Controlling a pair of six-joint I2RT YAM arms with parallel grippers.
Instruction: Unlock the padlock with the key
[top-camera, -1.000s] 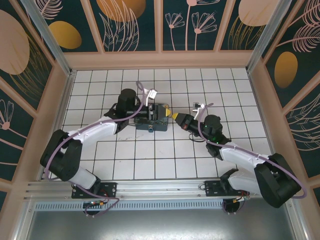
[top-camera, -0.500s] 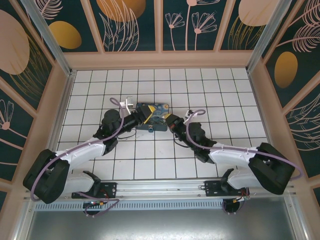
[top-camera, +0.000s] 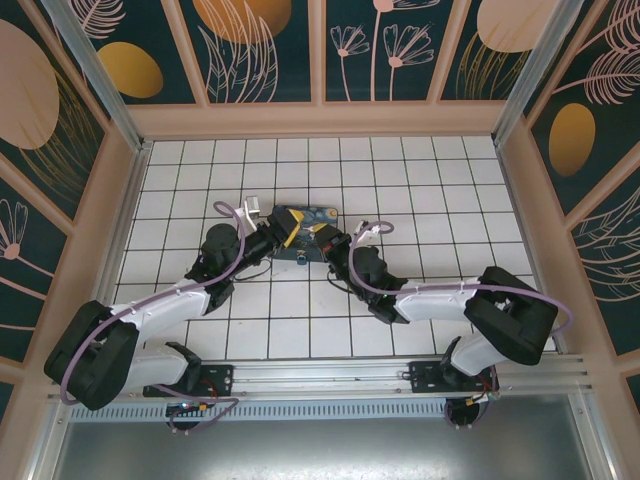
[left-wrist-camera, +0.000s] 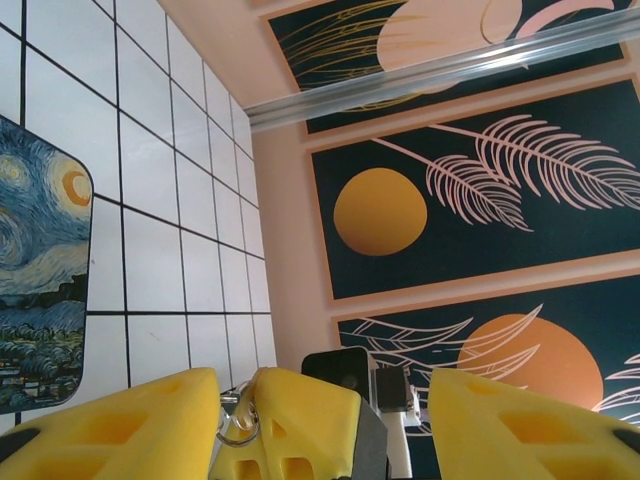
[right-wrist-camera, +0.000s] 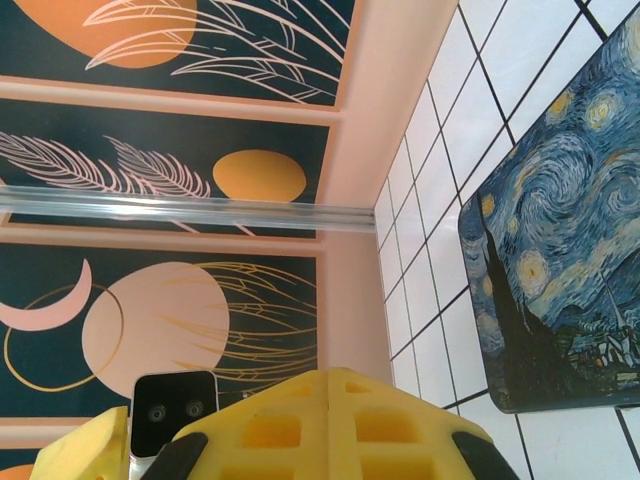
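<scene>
Both arms had swung left. A second back the right hand (top-camera: 322, 238) sat just off to the right of the Starry Night box (top-camera: 303, 216); now it was tip to tip with the left hand (top-camera: 286, 233) over the middle of the box. The padlock (top-camera: 301, 256), a bluish speck on the desk (top-camera: 200, 160), lay just at the box's near edge, untouched — so this read as lining up or passing the key, not unlocking yet. The top view gave that layout. The left wrist view gave the detail — left fingers (left-wrist-camera: 110, 430) apart, the right hand's pressed-together tip between them, a small metal ring (left-wrist-camera: 237, 425) beside it. The key itself I couldn't pick out.
</scene>
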